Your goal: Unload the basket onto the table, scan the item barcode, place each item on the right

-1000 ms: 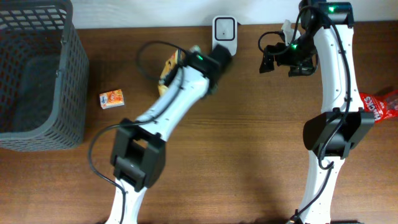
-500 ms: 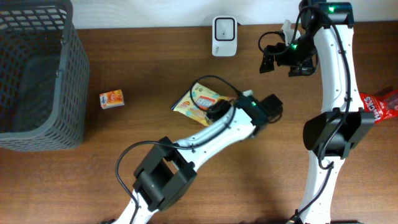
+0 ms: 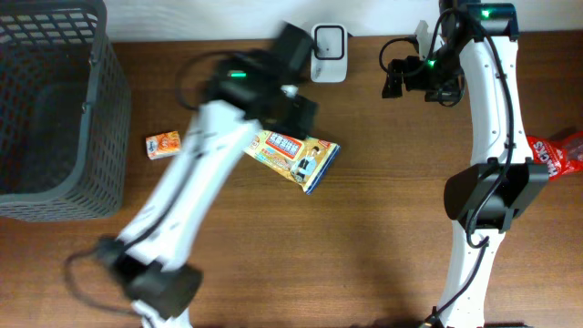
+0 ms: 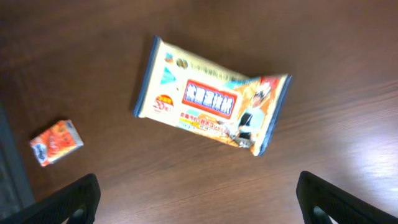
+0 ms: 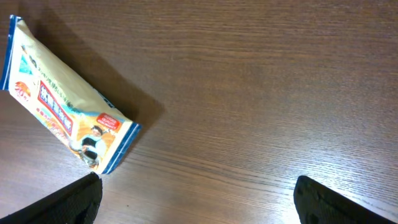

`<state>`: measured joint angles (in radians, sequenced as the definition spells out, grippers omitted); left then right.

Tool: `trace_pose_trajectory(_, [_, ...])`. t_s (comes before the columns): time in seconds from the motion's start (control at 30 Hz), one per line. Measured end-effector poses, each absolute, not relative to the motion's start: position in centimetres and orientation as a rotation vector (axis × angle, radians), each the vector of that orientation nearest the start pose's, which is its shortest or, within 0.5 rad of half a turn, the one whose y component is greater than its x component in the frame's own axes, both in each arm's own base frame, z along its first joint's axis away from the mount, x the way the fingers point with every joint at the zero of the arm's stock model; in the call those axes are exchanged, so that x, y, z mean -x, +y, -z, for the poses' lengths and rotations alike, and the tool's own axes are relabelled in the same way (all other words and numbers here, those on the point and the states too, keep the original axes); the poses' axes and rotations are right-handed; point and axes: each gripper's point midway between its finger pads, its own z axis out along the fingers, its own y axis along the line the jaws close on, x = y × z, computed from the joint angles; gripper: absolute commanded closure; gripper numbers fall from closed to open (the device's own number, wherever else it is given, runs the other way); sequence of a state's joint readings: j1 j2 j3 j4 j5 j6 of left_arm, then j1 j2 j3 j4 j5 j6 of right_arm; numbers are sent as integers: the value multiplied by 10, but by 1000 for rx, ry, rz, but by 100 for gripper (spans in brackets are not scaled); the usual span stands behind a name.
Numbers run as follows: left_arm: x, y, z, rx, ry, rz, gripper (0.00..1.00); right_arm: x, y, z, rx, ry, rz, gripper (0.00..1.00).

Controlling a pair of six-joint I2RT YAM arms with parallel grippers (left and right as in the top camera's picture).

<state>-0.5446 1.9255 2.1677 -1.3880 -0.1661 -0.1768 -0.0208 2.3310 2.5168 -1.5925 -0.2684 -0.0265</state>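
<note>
Grab flat packet (image 4: 211, 102) on desk (image 3: 383, 228) across its diagonal long axis with nearer left fingers (image 4: 71, 199), spread wide above it; right fingers (image 5: 74, 199) also spread.

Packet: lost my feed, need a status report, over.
Left gripper open, empty, above packet. Right gripper open, empty. Packet flat on table, short of scanner. Only left arm between them.
</note>
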Motion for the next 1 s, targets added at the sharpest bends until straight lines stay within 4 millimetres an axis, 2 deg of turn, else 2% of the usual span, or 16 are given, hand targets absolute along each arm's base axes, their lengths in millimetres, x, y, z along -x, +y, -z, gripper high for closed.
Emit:
trace_pose_trajectory(0.07, [-382,-184,-290,-388,2595,84,1,-472,36,-173,41,2944,-395,2])
trace_pose_trajectory(0.13, [-378,-172,-305,-359,2576,121,1,-473,38,-173,44,2936,-411,1])
trace_pose_trajectory(0.23, [-379,-157,-307,-317,2587,129,1,-472,47,-176,47,2930,-490,1])
trace_pose_trajectory(0.27, [-382,-151,-306,-286,2594,124,1,-472,57,-179,60,2913,-570,1])
trace_pose_trajectory(0.33, [-387,-133,-303,-193,2612,96,1,-473,72,-185,85,2879,-671,21])
trace_pose_trajectory(0.37, [-390,-123,-303,-130,2616,82,1,-476,82,-187,119,2858,-696,28])
trace_pose_trajectory(0.5, [-394,-82,-300,99,2643,35,1,-474,129,-185,295,2842,-648,28])
trace_pose_trajectory(0.6, [-395,-57,-298,222,2647,11,1,-464,199,-165,530,2837,-566,31])
trace_pose_trajectory(0.67, [-396,-44,-298,278,2644,1,1,-460,230,-145,639,2836,-511,32])
trace_pose_trajectory(0.73, [-393,-28,-296,338,2656,-17,1,-454,261,-114,753,2846,-442,32])
trace_pose_trajectory(0.8, [-389,-9,-294,413,2667,-38,1,-448,279,-88,822,2862,-378,32])
trace_pose_trajectory(0.87, [-385,6,-292,468,2674,-55,1,-446,286,-71,862,2870,-330,28])
trace_pose_trajectory(1.0, [-382,20,-291,517,2679,-76,1,-444,291,-60,899,2867,-281,27])
